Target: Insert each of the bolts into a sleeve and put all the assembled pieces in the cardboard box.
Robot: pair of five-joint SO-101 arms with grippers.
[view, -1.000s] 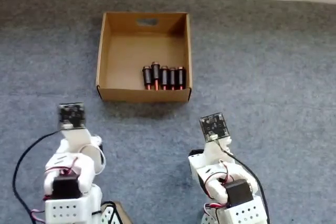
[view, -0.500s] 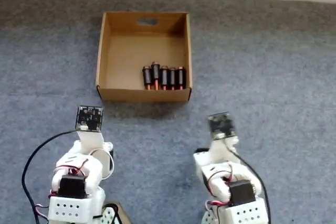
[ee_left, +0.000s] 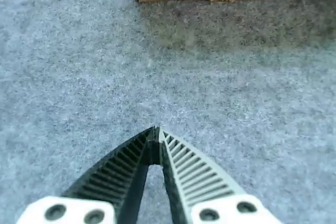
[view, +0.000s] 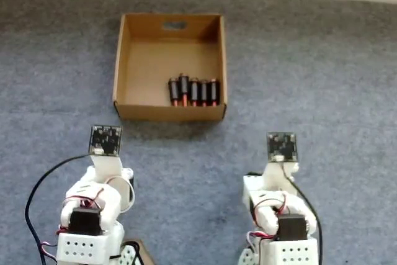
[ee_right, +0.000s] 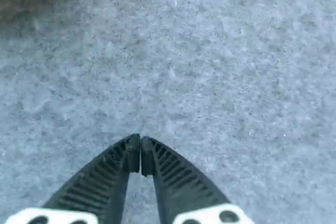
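Nothing legible: no text, label, number or sign can be read. The walls of the cardboard box (view: 170, 113) are plain brown. The dark circuit boards (view: 106, 139) on the two wrists are too small to tell whether they carry any print.
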